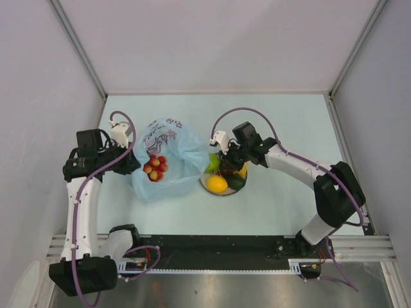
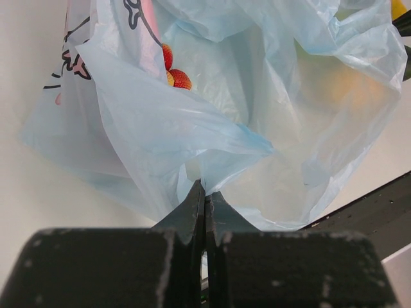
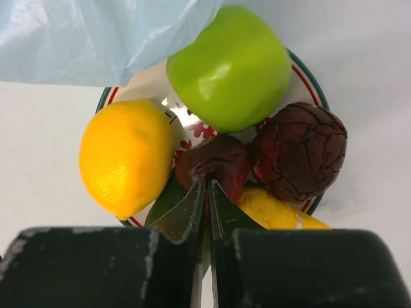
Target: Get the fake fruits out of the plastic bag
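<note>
I find no word, number or brand here that I can read. The plastic bag [image 1: 166,157] carries print [image 2: 64,61] in black outline and reddish pink. It curls like cartoon lettering or a drawing, but the folds break it up and I cannot make out a single letter. The plate [image 3: 307,86] has small red marks [image 3: 203,131] on its white face. Most of them are covered, and the part that shows is too little to read.
</note>
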Robot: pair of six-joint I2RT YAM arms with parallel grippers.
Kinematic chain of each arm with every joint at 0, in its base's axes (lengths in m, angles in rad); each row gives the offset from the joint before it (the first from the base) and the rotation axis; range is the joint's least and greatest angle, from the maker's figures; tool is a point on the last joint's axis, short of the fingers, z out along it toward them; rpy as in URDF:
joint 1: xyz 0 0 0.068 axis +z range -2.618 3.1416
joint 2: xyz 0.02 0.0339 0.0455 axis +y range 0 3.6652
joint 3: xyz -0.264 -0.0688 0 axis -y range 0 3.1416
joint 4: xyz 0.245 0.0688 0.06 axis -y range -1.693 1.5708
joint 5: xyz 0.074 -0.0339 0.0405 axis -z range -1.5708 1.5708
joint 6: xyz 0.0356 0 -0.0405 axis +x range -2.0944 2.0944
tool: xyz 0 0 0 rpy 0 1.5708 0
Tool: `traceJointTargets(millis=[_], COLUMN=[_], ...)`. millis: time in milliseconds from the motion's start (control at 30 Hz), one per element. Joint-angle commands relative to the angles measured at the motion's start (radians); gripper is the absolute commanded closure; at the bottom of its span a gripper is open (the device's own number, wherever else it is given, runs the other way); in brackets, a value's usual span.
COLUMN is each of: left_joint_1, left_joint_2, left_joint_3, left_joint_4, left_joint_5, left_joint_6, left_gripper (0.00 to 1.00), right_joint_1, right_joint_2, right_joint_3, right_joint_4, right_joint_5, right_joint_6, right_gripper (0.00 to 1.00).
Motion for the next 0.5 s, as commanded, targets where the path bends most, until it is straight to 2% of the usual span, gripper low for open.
traceJointTargets(millis=[0, 200, 300, 333, 367, 467], left_joint_1=[-0.005, -0.004, -0.004, -0.005, -0.004, -0.005], left_joint_2=[-0.022, -0.014, -0.02, -0.026, -0.031, -0.051], left_joint_3=[0.018, 0.023, 0.052, 0.059, 0.069, 0.093], left_joint_4=[0.007, 0.001, -0.028, -0.036, -0.049, -0.072], left_joint_5=[0.019, 0.025, 0.04, 0.043, 0.051, 0.051], left_joint_6=[-0.006, -0.003, 0.013, 0.019, 0.025, 0.048], left_gripper=[1.0, 1.0, 1.0, 1.0, 1.0, 1.0], right_joint_1=[0.009, 0.019, 0.038, 0.055, 0.063, 0.104], right_joint_2=[0.022, 0.002, -0.091, -0.113, -0.13, -0.156], right_joint_3=[-0.008, 0.003, 0.08, 0.098, 0.116, 0.158], right_joint_4=[0.024, 0.057, 0.053, 0.054, 0.071, 0.114], right_joint_5=[0.022, 0.042, 0.028, 0.014, 0.001, -0.059], right_joint_6=[-0.038, -0.012, 0.025, 0.037, 0.055, 0.107], right_gripper=[0.91, 0.91, 0.87, 0.81, 0.62, 0.45])
